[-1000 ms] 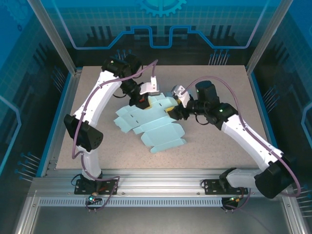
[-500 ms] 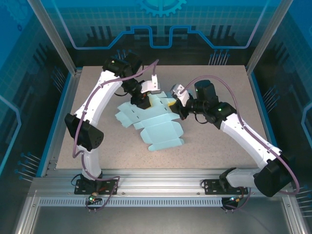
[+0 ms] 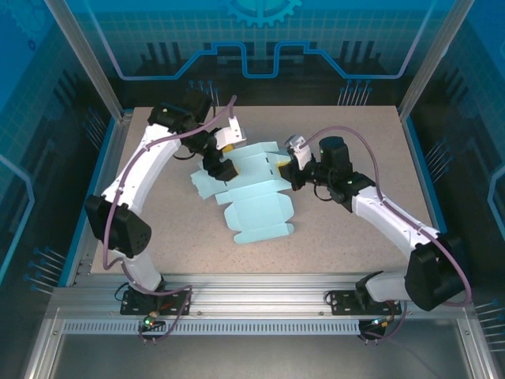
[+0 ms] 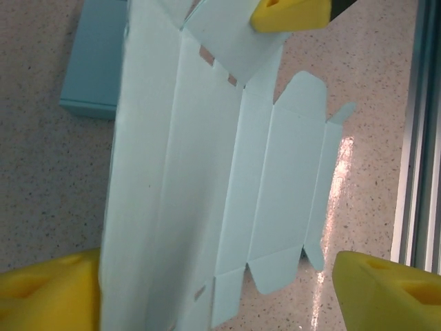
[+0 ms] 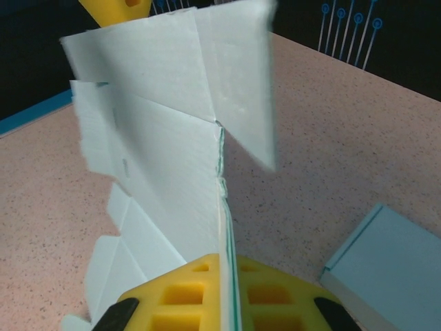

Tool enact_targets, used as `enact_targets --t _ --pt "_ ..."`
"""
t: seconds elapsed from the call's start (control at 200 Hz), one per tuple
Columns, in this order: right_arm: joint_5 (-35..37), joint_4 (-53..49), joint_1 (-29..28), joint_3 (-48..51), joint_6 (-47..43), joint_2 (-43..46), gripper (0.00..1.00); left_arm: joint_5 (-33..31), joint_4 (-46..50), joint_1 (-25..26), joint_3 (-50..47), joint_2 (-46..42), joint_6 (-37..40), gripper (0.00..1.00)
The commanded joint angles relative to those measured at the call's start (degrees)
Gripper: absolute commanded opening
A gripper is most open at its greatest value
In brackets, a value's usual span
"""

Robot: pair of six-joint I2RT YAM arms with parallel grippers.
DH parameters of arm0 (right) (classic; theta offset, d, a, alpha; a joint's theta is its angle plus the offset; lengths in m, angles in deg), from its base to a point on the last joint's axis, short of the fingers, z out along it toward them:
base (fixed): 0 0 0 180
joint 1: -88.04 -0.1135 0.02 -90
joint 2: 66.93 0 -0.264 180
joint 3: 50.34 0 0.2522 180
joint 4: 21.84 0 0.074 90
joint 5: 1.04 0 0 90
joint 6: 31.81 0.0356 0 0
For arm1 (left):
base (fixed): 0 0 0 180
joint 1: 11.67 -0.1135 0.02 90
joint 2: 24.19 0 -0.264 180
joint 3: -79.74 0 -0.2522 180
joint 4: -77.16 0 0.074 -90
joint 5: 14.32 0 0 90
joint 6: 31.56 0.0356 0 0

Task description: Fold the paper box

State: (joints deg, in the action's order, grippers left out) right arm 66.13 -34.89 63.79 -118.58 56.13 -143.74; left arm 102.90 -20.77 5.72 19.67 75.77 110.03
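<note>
Robotics lab: aluminium-framed enclosure (image 3: 87,57), blue panels (image 3: 331,31)

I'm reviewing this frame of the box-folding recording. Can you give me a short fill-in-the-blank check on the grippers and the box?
1. The right gripper is ___ on an edge of the paper box.
2. The left gripper stands with its jaws ___.
3. The finger pads of both grippers are ___ in colour.
4. The paper box is a light ___ sheet, mostly unfolded, held above the table.

Missing words: shut; open; yellow; blue
</note>
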Motion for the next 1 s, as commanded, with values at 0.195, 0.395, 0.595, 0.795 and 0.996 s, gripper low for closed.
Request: enact_targets --t 0.195,0.395,0.595,0.795,0.996 --pt "-6.2 5.3 1.5 0.5 -0.7 -0.5 0.0 -0.6 -19.6 -6.7 -14.7 -6.7 -4.4 0.77" --pt "-7.3 4.7 1.5 -0.9 -0.9 -3.3 0.0 1.8 -24.9 -6.6 -16.7 -6.8 -4.7 0.53" --pt "-5.5 4.0 1.6 -1.9 -0.4 -6.3 0.0 -1.1 -28.4 -5.2 -17.9 -6.5 -5.8 0.26" --pt "-4.7 5.3 1.7 -1.9 0.5 -8.1 0.0 -4.9 -32.2 -1.9 -22.4 -6.4 -5.2 0.18" --pt "-7.6 5.7 2.2 -1.7 -0.2 -8.4 0.0 -4.7 -35.8 -1.7 -24.0 -6.3 -5.2 0.41"
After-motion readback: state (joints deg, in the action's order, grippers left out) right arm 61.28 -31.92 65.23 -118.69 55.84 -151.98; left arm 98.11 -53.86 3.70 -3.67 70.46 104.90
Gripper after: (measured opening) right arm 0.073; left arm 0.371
